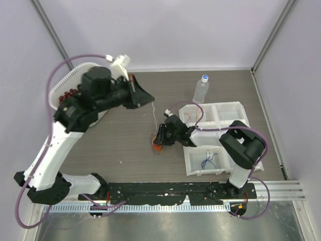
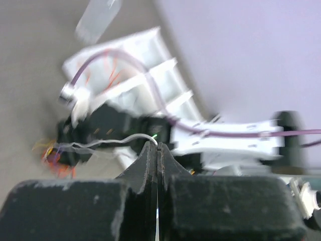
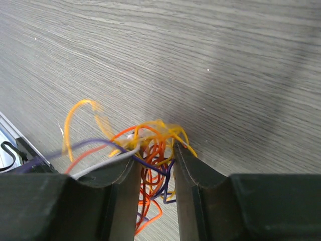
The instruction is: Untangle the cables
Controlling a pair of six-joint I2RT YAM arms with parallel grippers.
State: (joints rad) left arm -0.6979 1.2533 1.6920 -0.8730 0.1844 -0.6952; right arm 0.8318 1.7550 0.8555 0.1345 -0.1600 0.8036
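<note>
A tangle of thin orange, yellow, purple and white cables [image 1: 156, 146] lies on the wooden table at the centre. My right gripper [image 1: 159, 139] sits low over it. In the right wrist view its jaws [image 3: 157, 153] are part open around the bundle [image 3: 150, 135], with wires filling the narrow gap. My left gripper [image 1: 149, 100] is raised to the upper left and is shut on one white wire [image 1: 153, 118]. This wire runs down into the tangle. In the left wrist view the white wire [image 2: 110, 140] leaves the closed tips [image 2: 157, 145] towards the tangle [image 2: 50, 155].
A clear bottle [image 1: 201, 89] stands at the back right. A white compartment tray [image 1: 235, 108] lies right of the tangle; it holds an orange wire [image 1: 188, 116] and a blue wire [image 1: 208, 160]. A white bin [image 1: 65, 85] sits at the back left under the left arm.
</note>
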